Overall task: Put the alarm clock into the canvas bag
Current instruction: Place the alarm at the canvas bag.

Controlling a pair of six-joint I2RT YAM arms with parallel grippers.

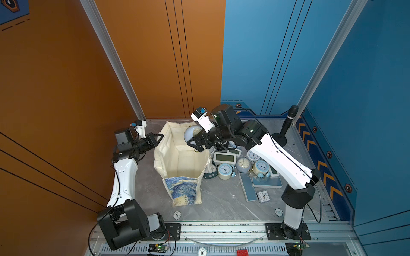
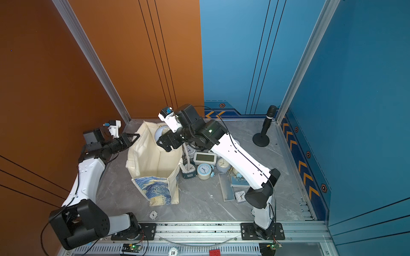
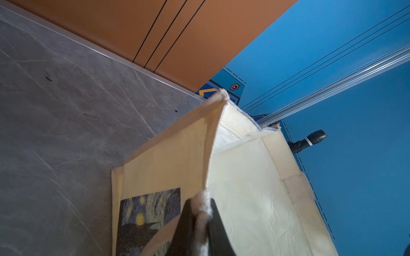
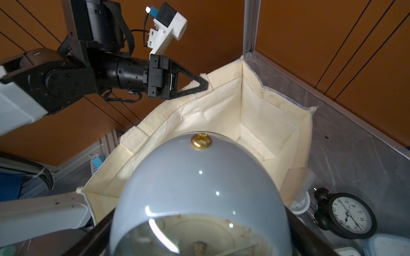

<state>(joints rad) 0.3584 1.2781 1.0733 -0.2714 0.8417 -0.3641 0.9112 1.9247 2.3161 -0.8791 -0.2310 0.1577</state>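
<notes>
The alarm clock (image 1: 191, 132), a glossy pale grey dome with a brass knob, was gripped across its body by the right gripper (image 1: 195, 141), whose jaws were spread wide and clamped on it. It was poised over the far side of the mouth of the canvas bag (image 1: 182, 188); whether it had dipped below the rim could not be told. The left gripper (image 1: 160, 137) was closed tight on a pinch of the bag's rim on the opposite side, and by that pinch the mouth was held open. The release point was judged the likeliest source of trouble: if the clock were let go so near the far edge, the rim could be struck and the clock tipped out onto the table (image 1: 221, 199). A slip was also thought possible, since the dome looked smooth and rounded. Were the pinched cloth lost, the soft wall could sag across the opening, and an off-centre drop might pull the unsupported bag over. Just beside the bag, under the right forearm, a heap of clocks (image 1: 239, 165) was piled, among them a white digital clock (image 1: 224, 157) and a black clock (image 4: 348, 218), so a low sweep of that arm could scatter them. A microphone (image 1: 288, 124) was stood well apart at the back corner.
</notes>
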